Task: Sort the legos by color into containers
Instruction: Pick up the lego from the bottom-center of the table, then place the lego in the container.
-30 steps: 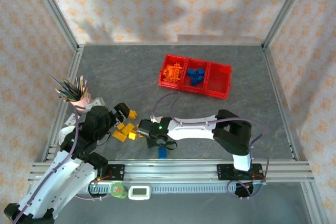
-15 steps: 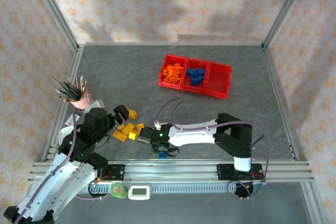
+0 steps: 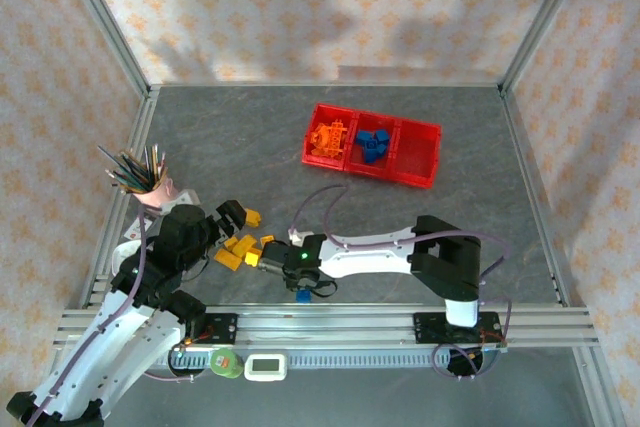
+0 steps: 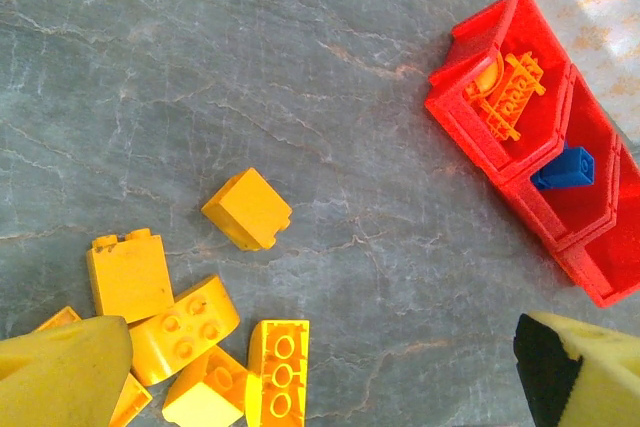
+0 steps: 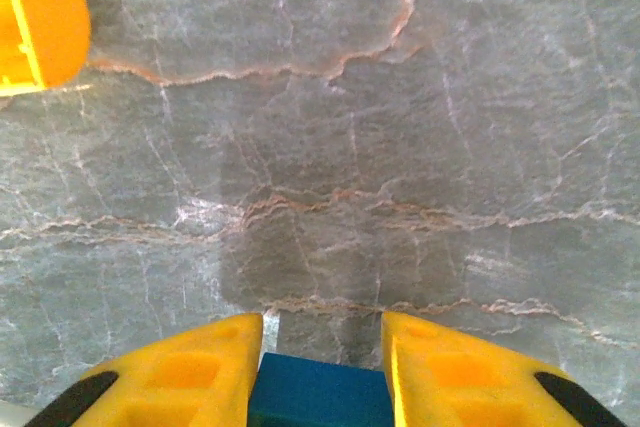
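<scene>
- Right pincer (image 5: 322, 339): a second ago its jaws stood wide above the blue brick (image 5: 320, 395). Now the arm is at the same height and the jaws have closed narrow, one finger on each side of the brick.
- So the grasp looks made. The brick sits on the desk (image 3: 250, 137) at the near edge, not lifted yet. My read of the next step is lift and carry to the bin that holds blue.
- The right wrist view shows the finger contact on both sides of the brick. The top view gives just a blue speck (image 3: 301, 296) under the wrist, so the grip can't be judged there.
- The right wrist view also catches one yellow brick (image 5: 35, 12) at its upper left, apart from the grip.
- Yellow bricks (image 3: 236, 250): a loose pile just left of the right pincer, unsorted and unmoved over the last second.
- Left pincer (image 4: 320, 347): jaws wide, holding nothing, hovering over the yellow pile. That arm has hardly shifted.
- The left wrist view separates the pile into single bricks (image 4: 200, 332), with one lone brick (image 4: 248, 209) a little beyond. The top view blurs them together.
- Cup of pencils (image 3: 150, 182): at the left edge, not part of the job.
- Red bins (image 3: 370, 173): at the far side, well apart from both pincers. Orange pieces (image 3: 327, 137) are in the left bin and blue bricks (image 3: 372, 144) in the middle one.
- No yellow is binned yet, so I'd say roughly halfway.
</scene>
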